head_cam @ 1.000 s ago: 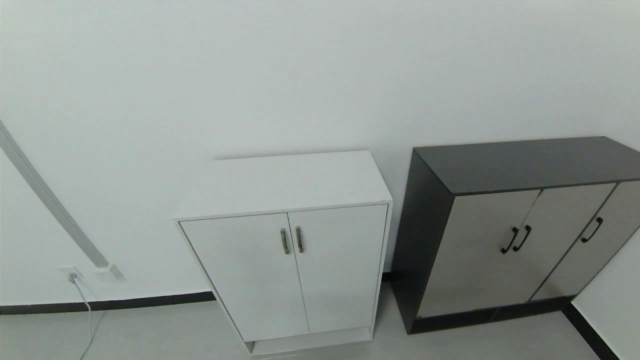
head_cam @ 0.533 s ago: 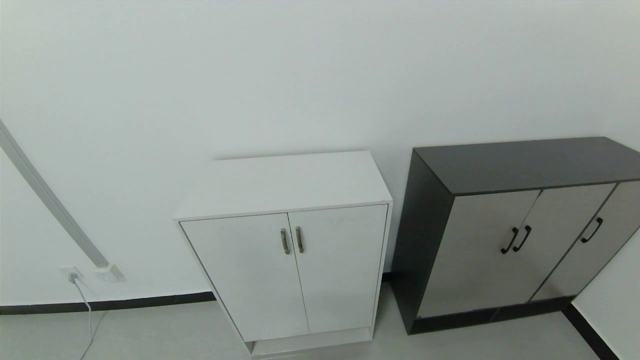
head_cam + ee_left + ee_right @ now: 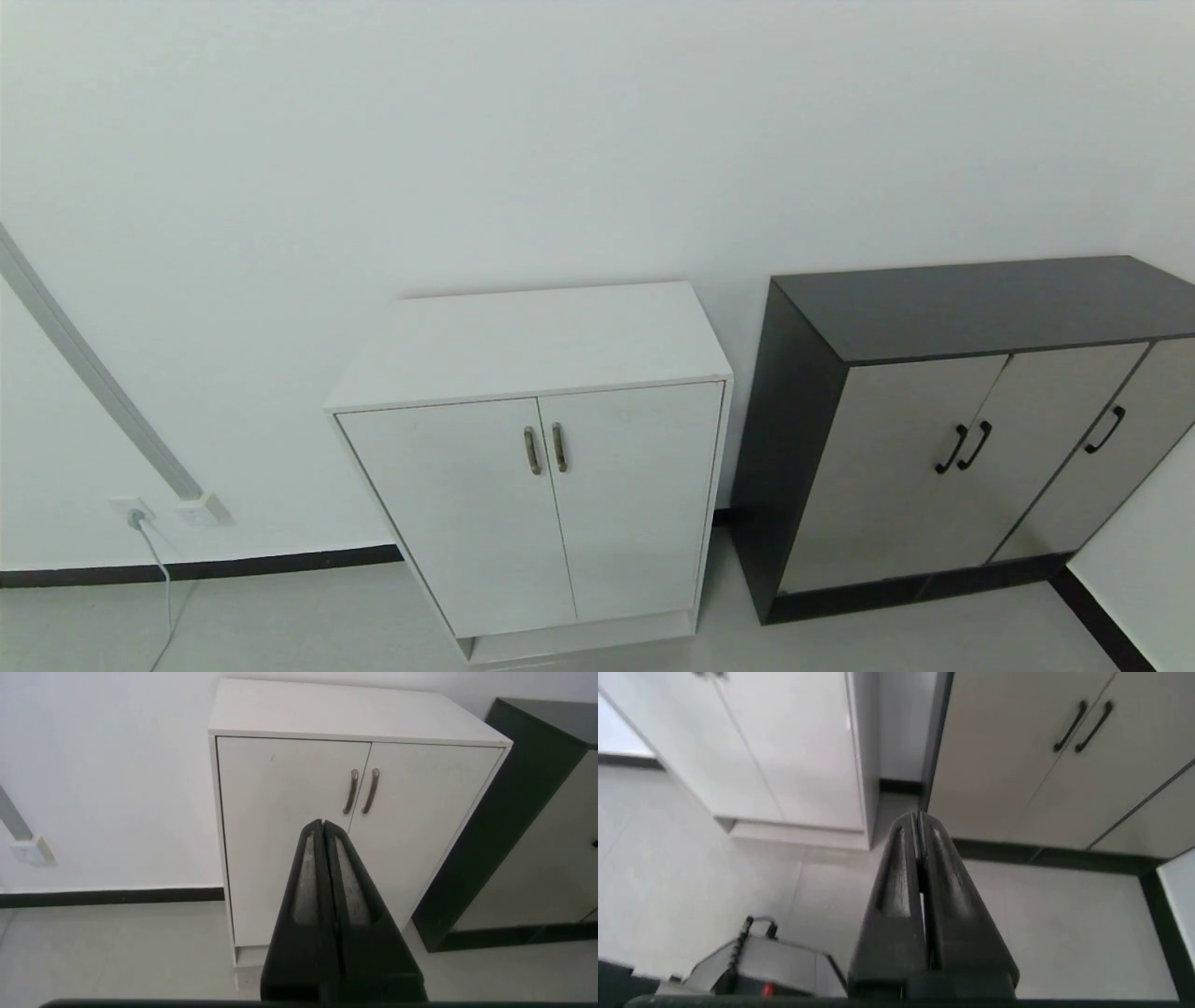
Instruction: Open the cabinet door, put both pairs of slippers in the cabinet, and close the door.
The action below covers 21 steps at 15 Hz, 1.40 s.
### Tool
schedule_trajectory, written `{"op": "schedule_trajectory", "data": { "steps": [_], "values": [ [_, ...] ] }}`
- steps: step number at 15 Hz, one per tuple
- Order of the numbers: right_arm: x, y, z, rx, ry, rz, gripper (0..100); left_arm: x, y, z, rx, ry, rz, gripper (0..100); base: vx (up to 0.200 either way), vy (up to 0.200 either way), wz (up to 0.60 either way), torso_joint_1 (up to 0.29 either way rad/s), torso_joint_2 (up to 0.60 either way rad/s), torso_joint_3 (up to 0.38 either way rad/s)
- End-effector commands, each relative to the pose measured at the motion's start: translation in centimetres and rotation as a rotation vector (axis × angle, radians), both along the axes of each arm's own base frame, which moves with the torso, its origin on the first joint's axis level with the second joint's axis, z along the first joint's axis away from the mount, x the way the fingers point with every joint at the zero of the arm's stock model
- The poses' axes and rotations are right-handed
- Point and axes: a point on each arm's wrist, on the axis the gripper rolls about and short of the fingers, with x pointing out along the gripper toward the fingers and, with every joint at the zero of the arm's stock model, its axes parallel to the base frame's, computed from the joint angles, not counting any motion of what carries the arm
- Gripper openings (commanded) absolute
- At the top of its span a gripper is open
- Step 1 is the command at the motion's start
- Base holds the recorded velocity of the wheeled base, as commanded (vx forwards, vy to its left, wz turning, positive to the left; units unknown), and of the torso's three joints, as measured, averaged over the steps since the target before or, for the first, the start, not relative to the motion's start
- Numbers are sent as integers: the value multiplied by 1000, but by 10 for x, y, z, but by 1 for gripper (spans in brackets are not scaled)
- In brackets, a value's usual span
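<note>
Nothing has moved; white cabinet closed, left gripper and right gripper pinched together

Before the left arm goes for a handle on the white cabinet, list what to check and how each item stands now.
1. Doors of the white two-door cabinet shut, ready to be pulled: ok.
2. Grey metal bar handles upright at the doors' meeting edges, nothing on them: ok.
3. Left tool aimed at the cabinet front: ok.
4. Left tool open enough to take a handle: not ok, its jaws are pressed together.
5. Right tool shut and empty, above the pale tiled floor in front of the black cabinet with grey doors: ok.
6. Handle within the left arm's reach from here: cannot tell.
</note>
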Motion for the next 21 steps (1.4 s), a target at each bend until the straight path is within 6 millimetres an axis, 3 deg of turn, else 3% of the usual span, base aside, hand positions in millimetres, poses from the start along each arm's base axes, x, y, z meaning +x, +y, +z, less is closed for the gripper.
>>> {"op": "schedule_trajectory", "data": {
  "steps": [1, 4, 11, 21],
  "values": [
    [1, 0, 0, -2, 9, 13, 0, 0, 0, 0, -1, 0, 1, 0, 0, 0, 0, 0, 0, 0],
    [-1, 0, 0, 3, -18, -46, 0, 0, 0, 0, -1, 0, 2, 0, 0, 0, 0, 0, 0, 0],
    [-22, 0, -3, 51, -286, -102, 0, 0, 0, 0, -1, 2, 2, 0, 0, 0, 0, 0, 0, 0],
    [-22, -3, -2, 148, -288, -228, 0, 0, 0, 0, 1, 0, 2, 0, 0, 0, 0, 0, 0, 0]
  ]
}}
